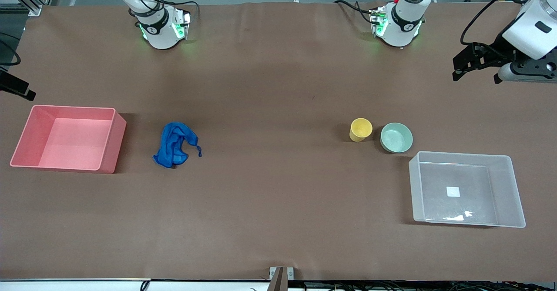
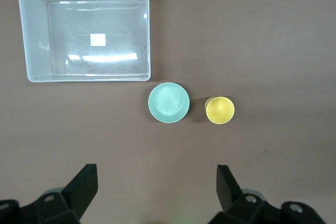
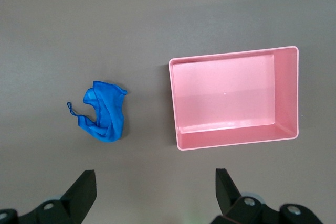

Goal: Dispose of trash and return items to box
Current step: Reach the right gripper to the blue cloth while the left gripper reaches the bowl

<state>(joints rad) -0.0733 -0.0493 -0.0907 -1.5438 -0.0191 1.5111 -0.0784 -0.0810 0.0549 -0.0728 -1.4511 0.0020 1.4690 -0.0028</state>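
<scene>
The left gripper [image 2: 155,184] is hanging high over the bare table at the left arm's end, its two fingers spread wide and holding nothing. The right gripper [image 3: 155,184] is hovering likewise at the right arm's end, fingers spread wide, touching nothing; only a dark edge of it shows in the front view.

The blue rag [image 1: 175,145] is lying crumpled on the table, its long axis running roughly toward and away from the front camera, a thin corner trailing out toward the left arm's end. It is sitting near the pink bin [image 1: 109,145], apart from it, on the side toward the table's middle.

The yellow cup [image 1: 360,129] is standing upright, mouth up, just beside the mint-green bowl [image 1: 396,137], which is also sitting mouth up. Both are resting slightly farther from the front camera than the clear tub [image 1: 504,160], the bowl close to its corner. The tub's long axis is running along the table's length, a white label [image 1: 453,191] on its floor.
</scene>
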